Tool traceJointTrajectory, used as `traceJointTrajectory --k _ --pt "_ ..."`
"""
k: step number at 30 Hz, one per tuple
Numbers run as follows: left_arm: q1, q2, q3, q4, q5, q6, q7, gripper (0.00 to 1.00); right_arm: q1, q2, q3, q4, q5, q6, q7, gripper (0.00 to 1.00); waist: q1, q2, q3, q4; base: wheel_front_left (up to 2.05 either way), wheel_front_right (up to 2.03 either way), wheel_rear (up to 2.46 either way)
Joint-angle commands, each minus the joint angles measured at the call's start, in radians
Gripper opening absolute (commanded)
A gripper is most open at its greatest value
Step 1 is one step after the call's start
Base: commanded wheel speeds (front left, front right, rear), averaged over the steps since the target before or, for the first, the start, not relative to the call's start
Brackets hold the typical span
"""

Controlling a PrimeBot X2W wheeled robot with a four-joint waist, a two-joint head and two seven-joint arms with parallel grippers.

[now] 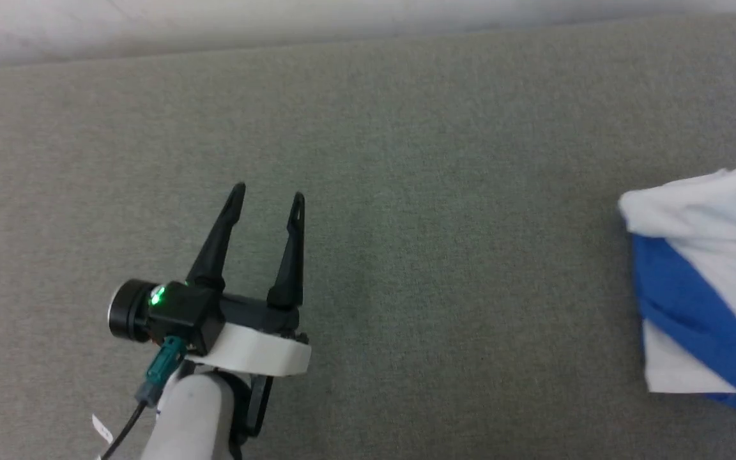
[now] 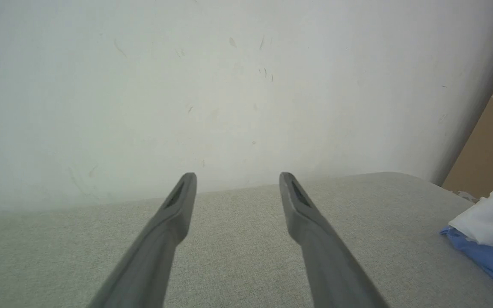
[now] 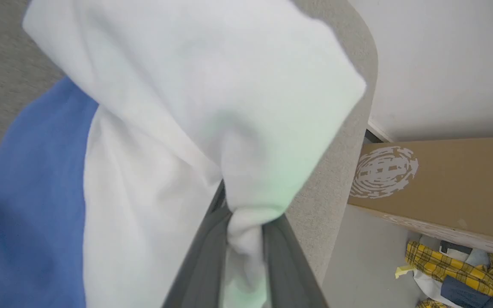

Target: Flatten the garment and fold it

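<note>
The garment [image 1: 694, 211] sits bunched at the grey table's [image 1: 406, 128] right edge. The right gripper [image 3: 246, 239] pinches a white fold, probably to spread it. The left gripper [image 1: 269, 197] hovers over the table's left side, jaws spread.

Head cam: high, looking steeply down on the grey fabric surface [image 1: 406, 128]. The left gripper [image 1: 268, 191] is lower left and the T-shirt [image 1: 700, 204] is cut by the right edge.
Left wrist cam: low, near level along its fingers [image 2: 169, 231], facing the white wall [image 2: 229, 85].
Right wrist cam: very close on the T-shirt, looking past the surface's rounded corner to a cardboard box [image 3: 443, 179].
All 3 views share the T-shirt and the surface. The 2 wrist cams share the box.
</note>
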Motion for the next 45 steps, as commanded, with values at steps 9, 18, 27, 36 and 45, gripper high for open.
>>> traceJointTrajectory --k 9,18,27,36,45 --pt "-0.093 0.000 -0.009 -0.021 0.035 -0.020 -0.005 1.00 -0.025 -0.067 -0.115 0.235 -0.001 -0.002 -0.160 0.00 -0.0001 0.0000 0.229 -0.020 0.00 0.00 0.00" --pt "-0.131 0.000 -0.015 -0.027 0.054 -0.030 -0.005 1.00 -0.094 -0.070 -0.212 0.478 -0.058 -0.002 -0.327 0.00 -0.0001 0.0000 0.306 0.015 0.00 0.00 0.00" --pt "-0.131 0.000 -0.018 -0.017 0.053 -0.025 -0.005 1.00 -0.160 -0.027 -0.231 0.630 -0.156 -0.002 -0.423 0.00 -0.0001 0.0000 0.292 0.029 0.00 0.00 0.00" --pt "-0.063 0.000 -0.004 0.023 0.010 -0.006 -0.005 1.00 -0.199 -0.009 -0.204 0.656 -0.177 -0.002 -0.454 1.00 -0.0001 0.0000 0.093 0.023 0.00 0.00 0.00" --pt "0.052 0.000 0.054 0.019 -0.004 0.004 -0.005 1.00 -0.259 0.042 -0.128 0.472 -0.148 -0.002 -0.512 1.00 -0.0001 0.0000 -0.116 0.015 0.00 0.00 0.00"
